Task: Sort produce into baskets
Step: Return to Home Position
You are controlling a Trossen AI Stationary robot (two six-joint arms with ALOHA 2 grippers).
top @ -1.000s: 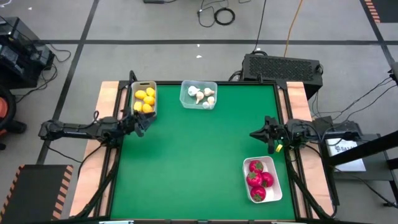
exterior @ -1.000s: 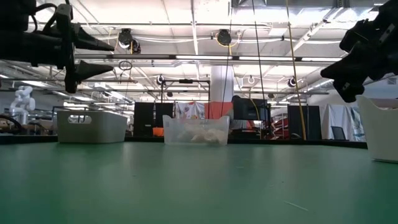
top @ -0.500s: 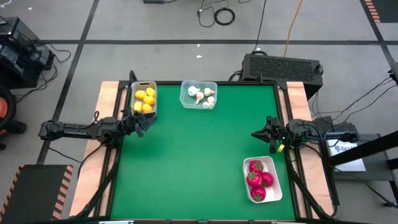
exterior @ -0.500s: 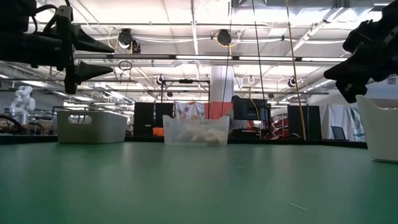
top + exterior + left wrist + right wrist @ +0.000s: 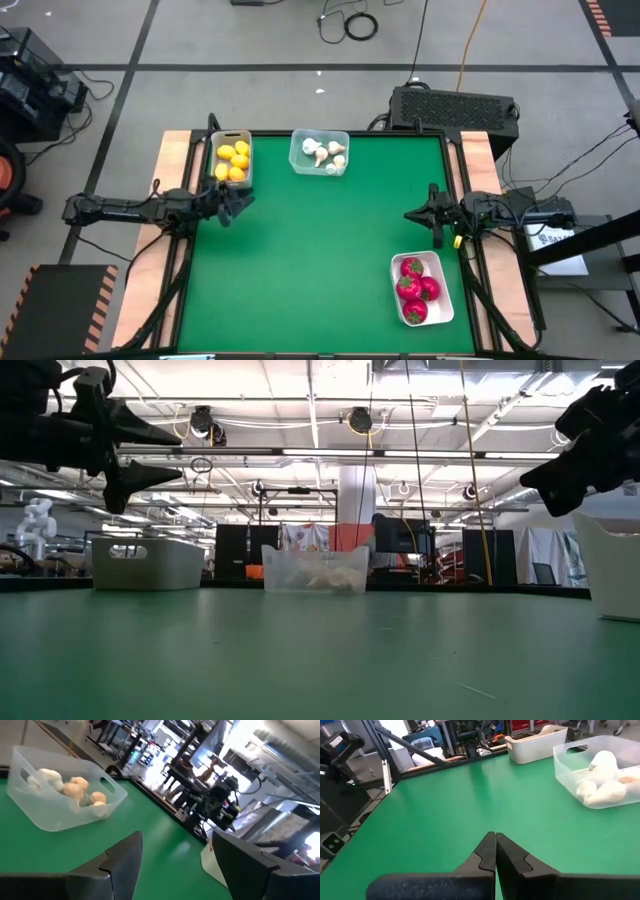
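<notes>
Yellow lemons (image 5: 232, 158) lie in the narrow grey-white bin (image 5: 246, 160) at the far left. White garlic bulbs (image 5: 322, 152) lie in the clear tub (image 5: 300, 165) at the far middle. Red fruits (image 5: 417, 288) lie in the white tray (image 5: 442, 300) at the near right. My left gripper (image 5: 240, 206) is open and empty in the air just near of the bin; it also shows in the low view (image 5: 160, 452) and the left wrist view (image 5: 175, 865). My right gripper (image 5: 408, 214) is shut and empty in the air at the table's right side, far of the tray; it also shows in the right wrist view (image 5: 495, 851).
The green table top (image 5: 310, 250) lies bare between the three containers. Wooden strips (image 5: 172, 160) run along the table's left and right edges. A black box (image 5: 455, 105) stands behind the far right corner.
My left gripper has turned a little and shifted slightly toward the table's near edge, staying open. My right gripper has turned a little in place, staying shut. The produce and containers have kept still.
</notes>
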